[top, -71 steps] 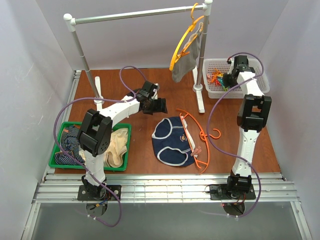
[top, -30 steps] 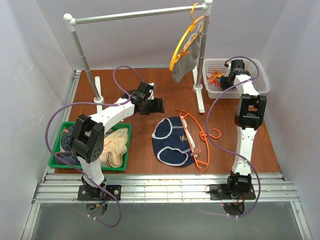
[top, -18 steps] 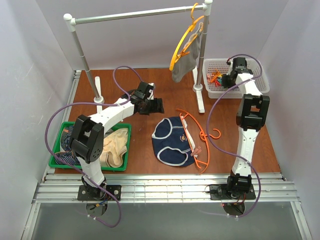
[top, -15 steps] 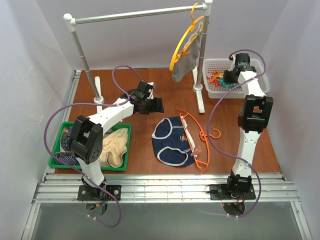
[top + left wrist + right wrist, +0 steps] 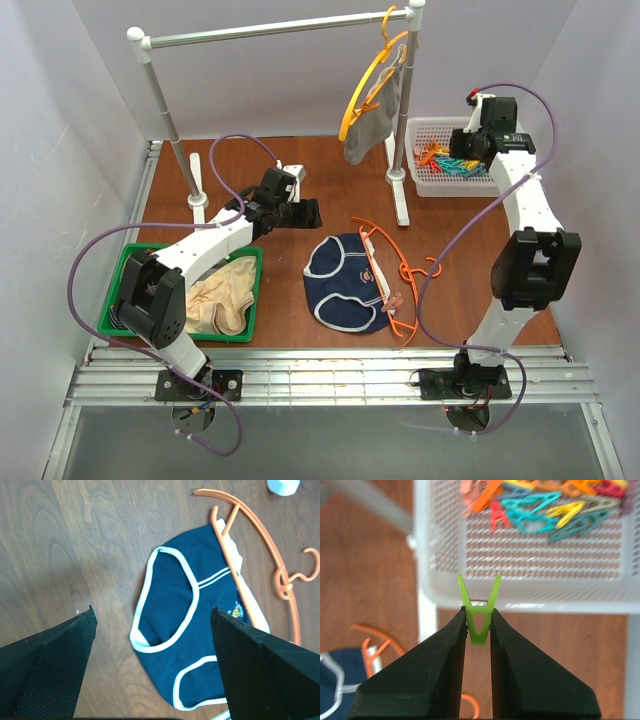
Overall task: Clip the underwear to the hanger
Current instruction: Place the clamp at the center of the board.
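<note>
A green tray (image 5: 257, 300) holding beige underwear (image 5: 225, 295) is seen at the left of the wooden table (image 5: 340, 195). Just beyond it, the left gripper (image 5: 308, 212) is held above the bare wood, its jaws spread wide and nothing caught between them. The underwear (image 5: 340, 285), navy with white piping, is laid flat near the middle of the table, below and to the right of that gripper. The hanger (image 5: 283, 584) is laid across the underwear's right edge, with its hook pointed right. A pink clip can be made out joining the two. Farther back, a yellow-orange hanger (image 5: 362, 85) bearing grey underwear (image 5: 370, 130) is hung from a metal rail (image 5: 270, 30). At the far right, a white basket (image 5: 520, 587) of coloured clips (image 5: 445, 160) is set on the table. The right gripper (image 5: 479, 612) is raised over the basket's near wall, and a green clip (image 5: 479, 636) is pinched upright between its closed fingers.
</note>
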Action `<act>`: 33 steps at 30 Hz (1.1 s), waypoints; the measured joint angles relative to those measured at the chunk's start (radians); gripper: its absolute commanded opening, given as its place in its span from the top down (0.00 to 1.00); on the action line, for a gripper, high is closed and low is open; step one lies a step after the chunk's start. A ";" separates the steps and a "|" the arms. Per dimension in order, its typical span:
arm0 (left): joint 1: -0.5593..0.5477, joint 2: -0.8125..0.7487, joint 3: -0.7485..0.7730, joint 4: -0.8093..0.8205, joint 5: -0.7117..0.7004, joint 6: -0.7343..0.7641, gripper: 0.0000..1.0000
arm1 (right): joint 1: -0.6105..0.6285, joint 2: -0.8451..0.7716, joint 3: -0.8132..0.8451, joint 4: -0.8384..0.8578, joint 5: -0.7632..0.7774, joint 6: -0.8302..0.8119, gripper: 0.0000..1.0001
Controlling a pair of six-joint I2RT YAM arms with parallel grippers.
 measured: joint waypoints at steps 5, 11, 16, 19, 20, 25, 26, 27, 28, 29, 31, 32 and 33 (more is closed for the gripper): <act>-0.022 -0.029 -0.019 0.007 -0.050 0.054 0.18 | 0.117 -0.194 -0.218 -0.003 -0.010 0.079 0.86; -0.032 -0.151 -0.122 -0.001 -0.112 0.089 0.18 | 0.461 -0.478 -0.576 0.039 0.040 0.260 0.87; -0.032 -0.286 -0.247 0.012 -0.128 0.121 0.20 | 0.643 -0.564 -0.772 0.048 0.107 0.436 0.87; -0.036 -0.315 -0.285 0.043 -0.145 0.126 0.21 | 0.702 -0.515 -0.785 0.062 0.132 0.514 0.87; -0.039 -0.321 -0.301 0.053 -0.154 0.124 0.21 | 0.715 -0.496 -0.785 0.078 0.135 0.532 0.87; -0.050 -0.349 -0.379 0.067 -0.207 0.107 0.23 | 0.791 -0.359 -0.774 0.174 0.150 0.642 0.85; -0.056 -0.352 -0.388 0.068 -0.216 0.105 0.23 | 0.801 -0.329 -0.774 0.193 0.151 0.664 0.85; -0.061 -0.352 -0.392 0.066 -0.227 0.103 0.23 | 0.811 -0.299 -0.774 0.210 0.151 0.689 0.85; -0.071 -0.352 -0.396 0.068 -0.241 0.098 0.24 | 0.820 -0.269 -0.774 0.228 0.149 0.711 0.84; -0.083 -0.353 -0.399 0.070 -0.256 0.092 0.24 | 0.826 -0.240 -0.774 0.244 0.149 0.731 0.82; -0.117 -0.353 -0.401 0.074 -0.288 0.083 0.24 | 0.829 -0.187 -0.771 0.266 0.148 0.757 0.72; -0.140 -0.353 -0.401 0.077 -0.302 0.076 0.24 | 0.829 -0.163 -0.764 0.272 0.148 0.764 0.68; -0.164 -0.352 -0.401 0.080 -0.317 0.070 0.24 | 0.829 -0.142 -0.755 0.274 0.143 0.767 0.64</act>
